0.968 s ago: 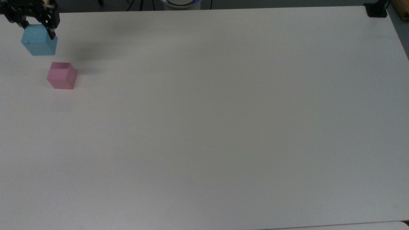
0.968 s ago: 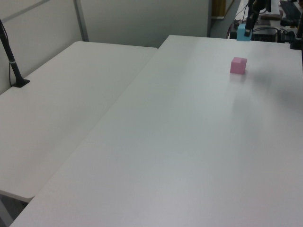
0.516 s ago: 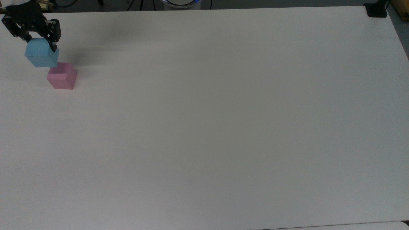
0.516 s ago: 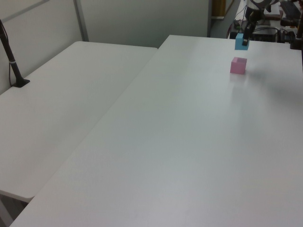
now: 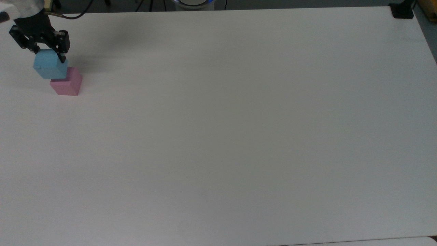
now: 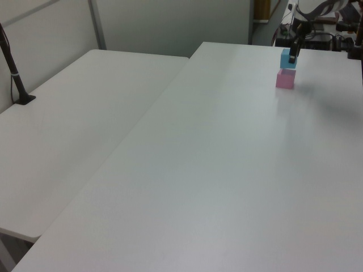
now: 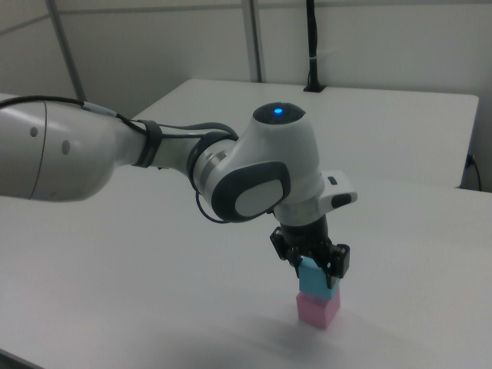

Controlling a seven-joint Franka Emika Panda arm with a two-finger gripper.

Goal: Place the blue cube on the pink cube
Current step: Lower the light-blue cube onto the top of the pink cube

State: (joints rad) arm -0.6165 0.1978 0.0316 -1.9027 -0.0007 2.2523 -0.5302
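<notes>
The pink cube (image 5: 67, 85) (image 6: 285, 79) (image 7: 317, 310) rests on the white table (image 5: 239, 119) near the top view's far left. The blue cube (image 5: 50, 68) (image 6: 287, 58) (image 7: 317, 280) sits directly above it, touching or nearly touching its top face. My gripper (image 5: 47, 56) (image 6: 292, 56) (image 7: 314, 270) comes down from above and is shut on the blue cube, one black finger on each side. In the right view the two cubes line up as a stack.
A second white table (image 6: 74, 124) adjoins at the left view's left, with a black pole base (image 6: 22, 97) on it. Another black mount (image 5: 402, 12) sits at the top view's far right corner. The arm's body (image 7: 154, 161) reaches over the table.
My gripper has carried the blue cube from behind and above the pink cube to just over it, lowering it onto the pink cube's top.
</notes>
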